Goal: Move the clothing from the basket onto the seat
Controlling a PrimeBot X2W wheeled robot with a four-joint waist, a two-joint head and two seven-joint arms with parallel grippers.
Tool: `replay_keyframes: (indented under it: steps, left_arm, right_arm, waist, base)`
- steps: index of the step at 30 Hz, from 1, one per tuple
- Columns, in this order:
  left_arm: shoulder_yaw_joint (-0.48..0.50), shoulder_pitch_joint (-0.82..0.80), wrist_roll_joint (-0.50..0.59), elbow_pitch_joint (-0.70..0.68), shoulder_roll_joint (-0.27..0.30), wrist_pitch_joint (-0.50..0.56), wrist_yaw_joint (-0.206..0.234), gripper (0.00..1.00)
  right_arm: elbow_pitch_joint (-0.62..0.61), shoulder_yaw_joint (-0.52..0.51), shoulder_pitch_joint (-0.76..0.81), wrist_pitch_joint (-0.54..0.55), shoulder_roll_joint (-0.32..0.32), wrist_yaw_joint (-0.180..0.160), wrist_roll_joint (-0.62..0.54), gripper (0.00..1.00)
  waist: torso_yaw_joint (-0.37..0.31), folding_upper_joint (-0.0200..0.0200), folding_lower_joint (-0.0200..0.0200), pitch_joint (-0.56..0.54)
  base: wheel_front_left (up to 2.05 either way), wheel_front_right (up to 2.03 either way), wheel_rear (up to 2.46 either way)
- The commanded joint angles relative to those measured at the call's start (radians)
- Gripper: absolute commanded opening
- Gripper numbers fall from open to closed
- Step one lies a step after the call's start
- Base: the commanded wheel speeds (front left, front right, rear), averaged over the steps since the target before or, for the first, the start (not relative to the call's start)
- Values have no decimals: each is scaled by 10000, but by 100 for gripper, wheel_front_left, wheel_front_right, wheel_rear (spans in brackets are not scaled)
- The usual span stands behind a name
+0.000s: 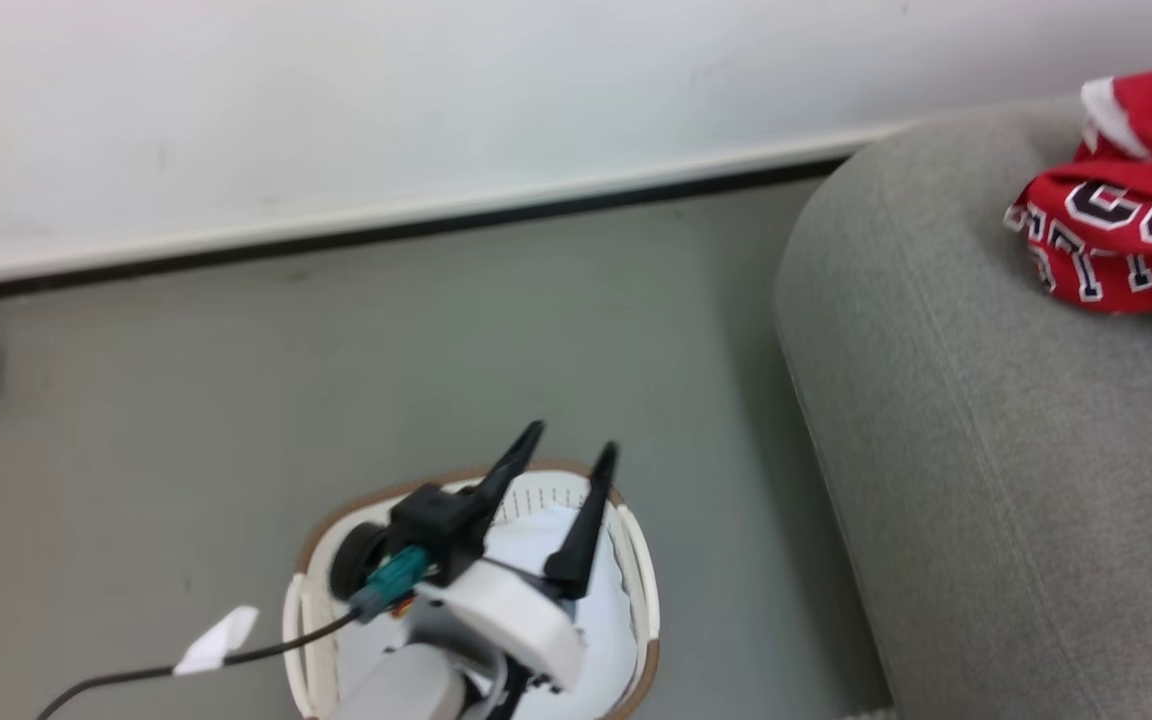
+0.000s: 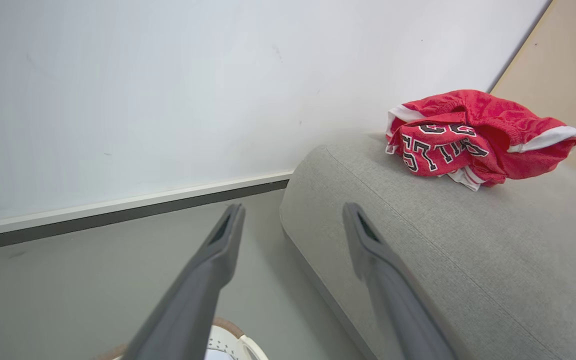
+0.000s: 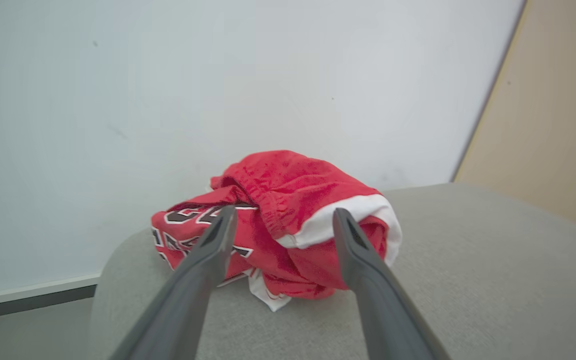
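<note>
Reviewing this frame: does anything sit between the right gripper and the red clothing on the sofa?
Nothing visible does. The right gripper, open, points straight at the clothing, which lies bunched on the seat with bare grey fabric in front of it.

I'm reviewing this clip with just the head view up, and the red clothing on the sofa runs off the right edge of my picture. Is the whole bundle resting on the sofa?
Observer: Yes. The left wrist view takes in the whole clothing bundle, and it sits on top of the seat.
Operator: And what is the right arm's gripper doing?
Observer: In the right wrist view, the right gripper is open and holds nothing. It points straight at the clothing.
</note>
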Motion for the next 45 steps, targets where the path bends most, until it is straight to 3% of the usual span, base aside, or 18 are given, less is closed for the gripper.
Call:
replay_keyframes:
  steps: [1,7,12,20,29,45]
  left_arm:
    - [163,284,-50,74,187,-176,151,100]
    - [1198,1437,-264,396,457,-490,751,100]
    - [2412,2754,-108,232,373,-499,891,100]
    - [4178,4356,479,300,-156,-497,169,100]
    - [5452,5273,1376,229,-718,-498,-652,100]
    - [5976,5129,1878,33,-921,-499,-1142,100]
  right_arm:
    - [-481,271,527,-29,226,-26,-43,100]
    - [-1833,1450,2232,-14,857,-26,-149,100]
    - [-2354,2460,3389,-14,1071,-26,-494,100]
    - [-2301,3443,4370,-13,1150,-26,257,100]
    - [-2004,3638,4846,-15,1146,-26,856,100]
    - [-1639,3879,4532,-15,1147,-26,975,100]
  waist:
    - [108,0,0,-572]
    - [550,0,0,-1604]
    - [912,0,0,-2361]
    - [1373,0,0,-2868]
    - [1588,0,0,-3274]
    - [1516,0,0,-3262]
  base:
    - [0,0,0]
    - [0,0,0]
    - [0,0,0]
    - [0,0,0]
    - [0,0,0]
    - [0,0,0]
